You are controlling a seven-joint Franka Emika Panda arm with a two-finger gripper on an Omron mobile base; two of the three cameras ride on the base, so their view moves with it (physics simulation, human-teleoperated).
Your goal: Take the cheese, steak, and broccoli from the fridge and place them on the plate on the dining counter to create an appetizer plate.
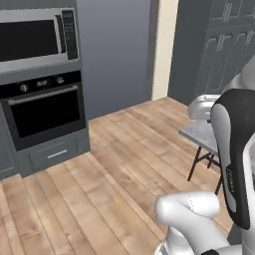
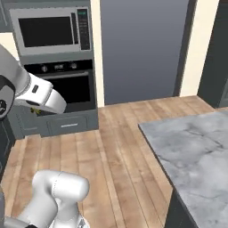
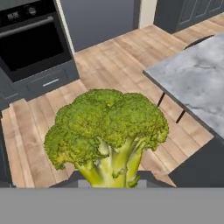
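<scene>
Broccoli (image 3: 107,131) sits closest to the hand camera, its lumpy green crown upward and its pale stalk running down between the fingers (image 3: 109,178), which are pinching it at the stem; little of the fingers themselves shows beneath the floret. Behind it lies a plank floor (image 3: 105,65), with a dark built-in oven (image 3: 33,43) at the upper left and the corner of the grey veined marble worktop (image 3: 197,83), the dining counter, at the right.

From the right base view the same marble worktop (image 2: 196,151) stretches along the right side over its dark base, and the arm's white forearm (image 2: 40,95) crosses in front of the oven (image 2: 67,87) below a microwave (image 2: 51,31). The left base view shows the oven (image 1: 45,112), the floor, and a slice of worktop (image 1: 201,132) past the arm's dark link (image 1: 234,154).

As a judgement: the broccoli is out of the fridge and in transit toward the dining counter. The plate, cheese and steak lie outside what can be seen, so whether those two are already delivered cannot be told. What remains at least is reaching the plate and setting the floret down on it.
</scene>
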